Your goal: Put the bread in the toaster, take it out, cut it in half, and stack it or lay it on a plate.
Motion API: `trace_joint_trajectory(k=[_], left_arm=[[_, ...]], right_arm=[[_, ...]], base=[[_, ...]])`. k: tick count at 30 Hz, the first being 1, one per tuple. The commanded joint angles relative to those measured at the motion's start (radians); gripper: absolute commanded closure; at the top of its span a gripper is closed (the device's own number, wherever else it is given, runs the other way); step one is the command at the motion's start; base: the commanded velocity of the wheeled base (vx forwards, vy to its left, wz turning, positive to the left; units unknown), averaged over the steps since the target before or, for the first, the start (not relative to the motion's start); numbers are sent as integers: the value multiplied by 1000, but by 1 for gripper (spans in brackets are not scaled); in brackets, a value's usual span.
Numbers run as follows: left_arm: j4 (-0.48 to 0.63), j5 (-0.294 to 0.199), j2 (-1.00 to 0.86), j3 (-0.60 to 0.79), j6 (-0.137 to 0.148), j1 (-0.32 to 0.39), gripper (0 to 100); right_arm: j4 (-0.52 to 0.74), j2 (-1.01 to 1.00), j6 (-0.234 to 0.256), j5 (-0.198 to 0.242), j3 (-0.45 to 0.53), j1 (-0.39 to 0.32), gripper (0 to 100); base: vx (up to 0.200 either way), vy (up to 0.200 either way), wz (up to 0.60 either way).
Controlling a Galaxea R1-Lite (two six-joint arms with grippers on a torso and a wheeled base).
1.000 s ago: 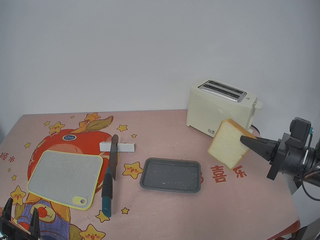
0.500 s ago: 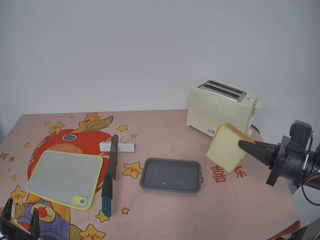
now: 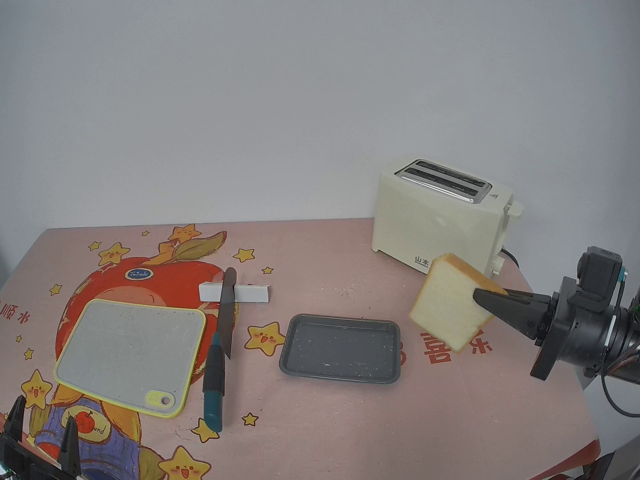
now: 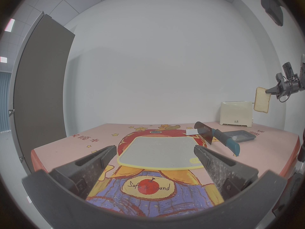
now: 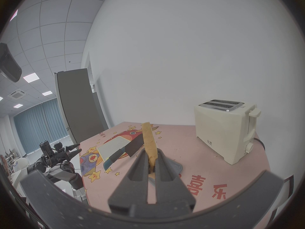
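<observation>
The right claw was pinched shut on one slice of bread, gripping it by the crusted edge. The slice hung tilted in the air off the claw's tip, well above the counter. In the right wrist view the slice stood edge-on between the two dark fingers, which were pressed against its faces.

Two containers stood near that claw. The single cream toaster sat beyond the claw and the slice, at the far side of the counter, apart from the bread. Its two long slots faced up and looked dark inside. The single dark grey tray lay flat on the counter to the left of the claw's tip and lower than it, just past the bread's lower corner. It held a scatter of pale crumbs on its floor.

The left claw sat low at the near left corner of the counter, well apart from the right claw. Its fingers were spread wide with nothing between them. Just beyond it lay one grey cutting board with a yellow-green rim. To the right of that board, between the left claw and the tray, lay one knife with a teal handle. Its dark blade pointed away from the left claw and crossed one small white block.
</observation>
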Motion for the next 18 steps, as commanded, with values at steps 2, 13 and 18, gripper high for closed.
trace_joint_trajectory(k=[2,13,18], left_arm=[[0,0,-9,18,0,0,0],[0,0,-9,18,0,0,0],[0,0,-9,18,0,0,0]], right_arm=[[0,7,0,1,5,2,100],[-1,2,-2,-1,10,15,100],[-1,4,-2,-1,13,16,100]], base=[[0,200,0],[0,200,0],[0,200,0]])
